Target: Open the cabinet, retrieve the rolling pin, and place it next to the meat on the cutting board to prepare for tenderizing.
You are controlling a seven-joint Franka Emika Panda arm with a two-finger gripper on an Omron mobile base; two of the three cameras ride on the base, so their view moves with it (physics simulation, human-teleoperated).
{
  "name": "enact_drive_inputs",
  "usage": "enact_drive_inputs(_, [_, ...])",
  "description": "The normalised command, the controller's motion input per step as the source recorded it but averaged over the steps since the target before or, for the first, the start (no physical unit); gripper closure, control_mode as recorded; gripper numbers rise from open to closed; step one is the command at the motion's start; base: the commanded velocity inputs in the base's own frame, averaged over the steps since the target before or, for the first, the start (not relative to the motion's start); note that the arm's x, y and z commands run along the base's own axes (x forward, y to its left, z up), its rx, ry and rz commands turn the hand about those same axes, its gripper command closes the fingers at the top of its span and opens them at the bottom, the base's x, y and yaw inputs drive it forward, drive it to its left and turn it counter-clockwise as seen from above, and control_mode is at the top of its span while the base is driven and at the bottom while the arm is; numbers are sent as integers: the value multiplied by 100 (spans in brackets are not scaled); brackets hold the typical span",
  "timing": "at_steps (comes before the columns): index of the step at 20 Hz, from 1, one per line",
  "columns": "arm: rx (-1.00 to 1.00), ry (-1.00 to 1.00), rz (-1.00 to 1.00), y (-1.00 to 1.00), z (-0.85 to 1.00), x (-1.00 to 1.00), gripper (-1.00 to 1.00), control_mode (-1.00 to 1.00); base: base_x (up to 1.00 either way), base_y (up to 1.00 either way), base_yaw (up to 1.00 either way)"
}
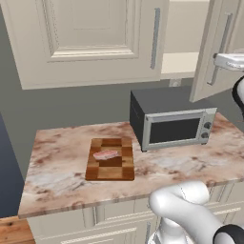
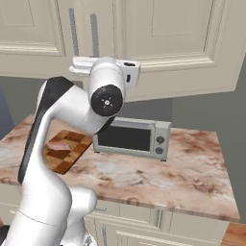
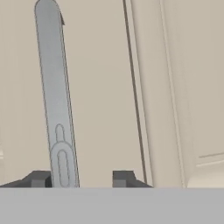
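The cream cabinet [image 1: 90, 38] hangs over the counter, and its right door [image 1: 209, 28] stands ajar, showing a strip of beige inside. My gripper [image 3: 81, 178] is at that door's grey bar handle [image 3: 54, 87]. The jaws are open around the bar, which sits close to the left fingertip [image 3: 39, 178] with a gap to the right one. In the left base view the hand [image 1: 229, 62] is beside the handle [image 1: 220, 47]. The checkered cutting board [image 1: 110, 159] lies on the counter with the pinkish meat [image 1: 106, 155] on it. The rolling pin is out of view.
A grey toaster oven [image 1: 171, 119] stands on the marble counter [image 1: 57, 176] right of the board, under the open door. The arm's elbow [image 2: 106, 101] rises in front of the oven [image 2: 132, 137]. Cream drawer fronts [image 1: 119, 214] run below the counter edge.
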Motion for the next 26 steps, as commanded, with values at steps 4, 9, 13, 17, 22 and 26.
enact_drive_inputs(4, [0,2,9,-100,-24,-58,100,-100,0,0,0])
enact_drive_inputs(9, [0,2,2,-47,-31,-44,-100,-100,0,0,0])
enact_drive_inputs(13, [0,-14,0,0,-4,-75,-100,-100,0,0,0])
enact_drive_inputs(17, [0,-26,6,0,0,-100,-100,-100,0,0,0])
enact_drive_inputs(22, [-13,-29,6,25,0,-100,-100,-100,0,0,0])
enact_drive_inputs(26, [-25,-17,3,88,-10,-71,-100,-100,0,0,0])
